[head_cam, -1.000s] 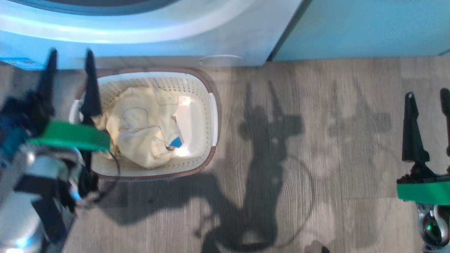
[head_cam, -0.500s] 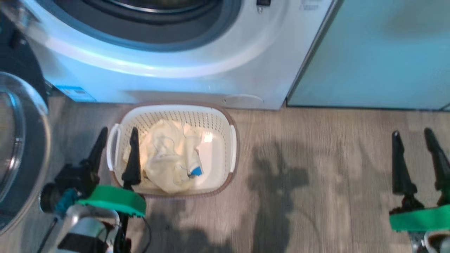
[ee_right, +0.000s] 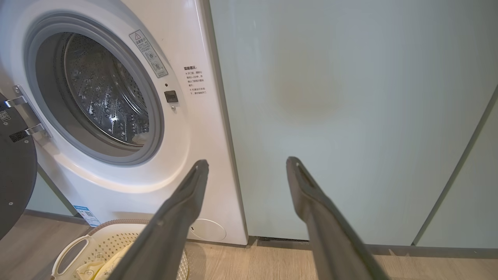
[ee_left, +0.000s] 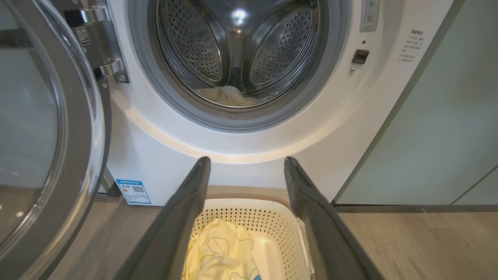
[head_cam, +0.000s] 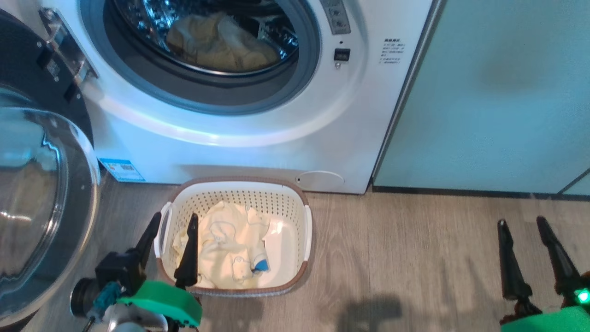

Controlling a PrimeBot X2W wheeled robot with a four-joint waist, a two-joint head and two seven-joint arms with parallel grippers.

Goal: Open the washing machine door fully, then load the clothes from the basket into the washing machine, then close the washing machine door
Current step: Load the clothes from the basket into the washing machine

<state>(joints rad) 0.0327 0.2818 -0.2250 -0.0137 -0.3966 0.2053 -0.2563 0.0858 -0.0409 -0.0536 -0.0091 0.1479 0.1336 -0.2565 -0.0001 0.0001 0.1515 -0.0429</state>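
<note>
Left gripper (head_cam: 175, 216): wide, empty, poised over near-left corner of basket (head_cam: 239, 181). Clothes (head_cam: 230, 251) heaped just right of its inner finger.

Right gripper (head_cam: 521, 221): wide, empty, well apart.

Washing machine door (head_cam: 46, 198): open, close on left gripper's outer side.

Risks:
- Finger snagging perforated wall, dragging basket.
- Shallow pinch on one fold, fabric dropped short of drum (head_cam: 221, 44).
- Arm knocking door on lift.

The washing machine door (head_cam: 32, 203) hangs wide open left of the white washing machine (head_cam: 258, 147); cream clothes (head_cam: 230, 249) lie in the basket (head_cam: 249, 199) just before it, more inside the machine
</note>
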